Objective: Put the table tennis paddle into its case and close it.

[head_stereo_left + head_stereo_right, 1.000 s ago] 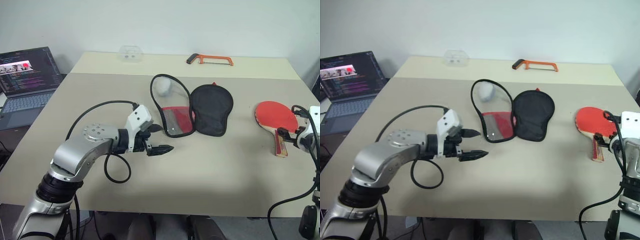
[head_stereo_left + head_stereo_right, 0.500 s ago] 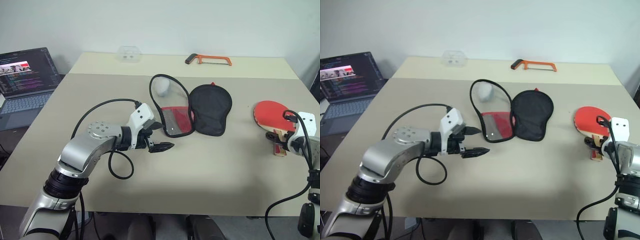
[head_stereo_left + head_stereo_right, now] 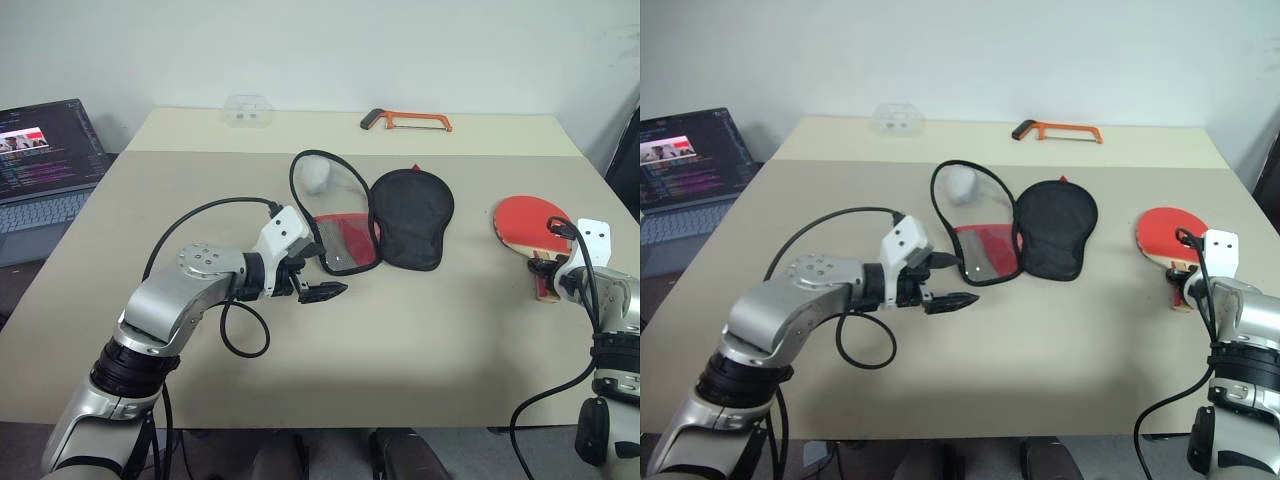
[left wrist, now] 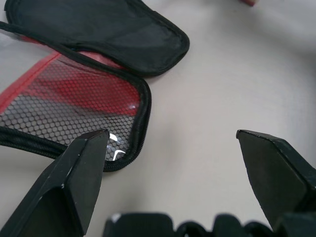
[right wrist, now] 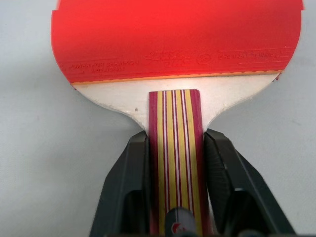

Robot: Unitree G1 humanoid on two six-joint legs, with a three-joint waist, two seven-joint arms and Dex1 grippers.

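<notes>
Wooden and rigid, the paddle [image 5: 176, 74] is judged light and best taken by its handle, which is clamped between the right gripper [image 5: 176, 163] fingers, blade lying flat ahead. Soft fabric case [image 4: 74, 94] lies unzipped just ahead of the wide-spread left gripper [image 4: 173, 148].

The left gripper [image 4: 170, 143] gapes wide over the table [image 4: 237, 74] beside the case [image 4: 84, 94] (mesh pocket up).
</notes>
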